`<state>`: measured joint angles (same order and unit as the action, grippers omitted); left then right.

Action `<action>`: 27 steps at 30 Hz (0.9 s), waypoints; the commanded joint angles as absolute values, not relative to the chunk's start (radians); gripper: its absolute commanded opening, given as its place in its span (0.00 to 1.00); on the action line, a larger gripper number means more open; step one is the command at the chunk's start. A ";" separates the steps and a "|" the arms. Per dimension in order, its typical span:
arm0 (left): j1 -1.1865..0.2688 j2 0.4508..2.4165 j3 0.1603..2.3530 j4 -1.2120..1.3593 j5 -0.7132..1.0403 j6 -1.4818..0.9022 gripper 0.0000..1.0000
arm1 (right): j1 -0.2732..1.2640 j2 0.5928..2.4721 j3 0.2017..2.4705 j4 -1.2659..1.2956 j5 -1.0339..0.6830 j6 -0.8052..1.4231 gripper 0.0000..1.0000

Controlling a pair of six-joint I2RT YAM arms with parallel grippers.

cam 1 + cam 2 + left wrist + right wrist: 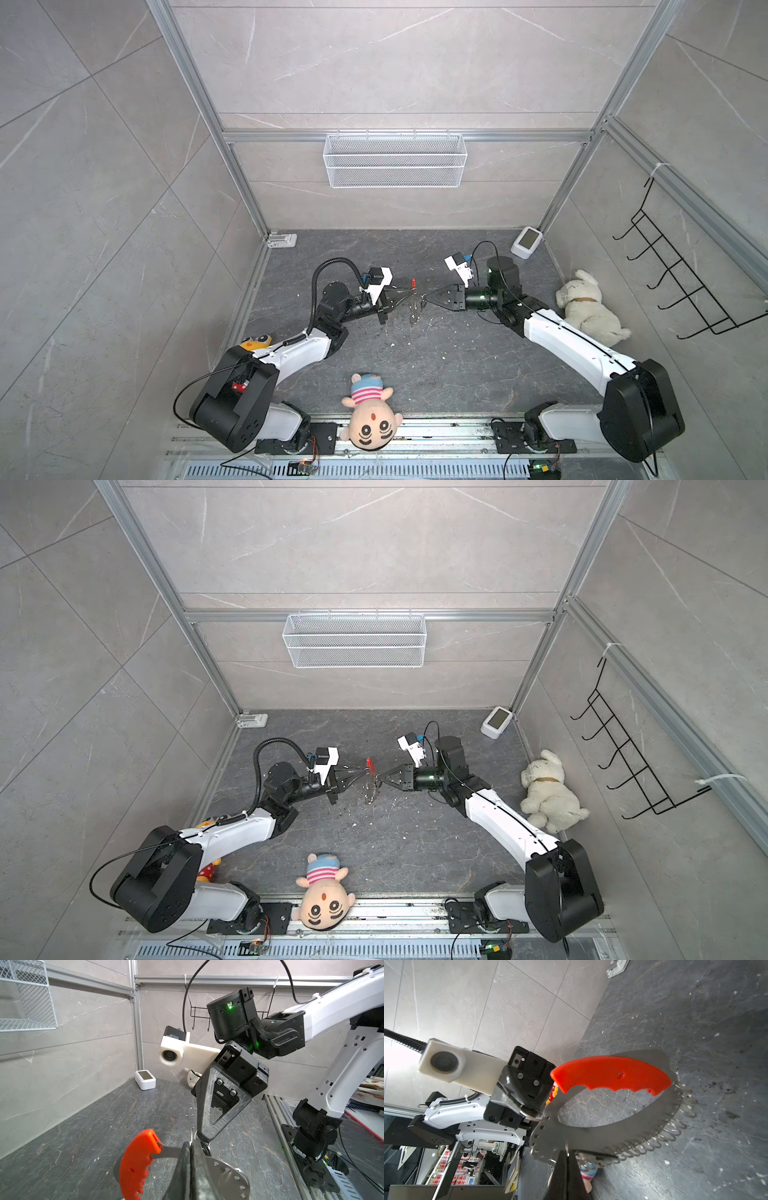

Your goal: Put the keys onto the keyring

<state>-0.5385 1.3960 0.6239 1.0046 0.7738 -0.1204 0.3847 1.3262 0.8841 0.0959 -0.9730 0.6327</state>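
Observation:
The keyring (629, 1136) is a large flat metal loop edged with several small silver rings, with a red plastic segment (610, 1076). It hangs above the middle of the floor in both top views (414, 309) (369, 791). My left gripper (191, 1147) is shut on the keyring's metal band beside the red segment (137, 1159). My right gripper (566, 1153) comes in from the opposite side and is shut on the keys (596, 1157), a small dark bunch pressed against the loop's edge and partly hidden behind it. Both grippers' tips almost meet (409, 293) (428, 297).
A doll-head plush (372, 419) lies at the front edge, a white plush dog (590, 307) at the right wall and a yellow plush (255, 343) under the left arm. A white device (527, 242) sits in the back right corner. A wire basket (395, 160) and a black hook rack (681, 282) hang on the walls.

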 commanded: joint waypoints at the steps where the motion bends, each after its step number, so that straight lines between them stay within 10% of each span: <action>1: -0.536 1.397 0.644 1.148 0.807 -0.168 0.00 | 0.393 1.308 0.934 0.148 -1.020 0.621 0.00; 27: -0.538 1.411 0.627 1.252 0.808 -0.206 0.00 | 0.422 1.366 0.963 0.181 -1.000 0.705 0.00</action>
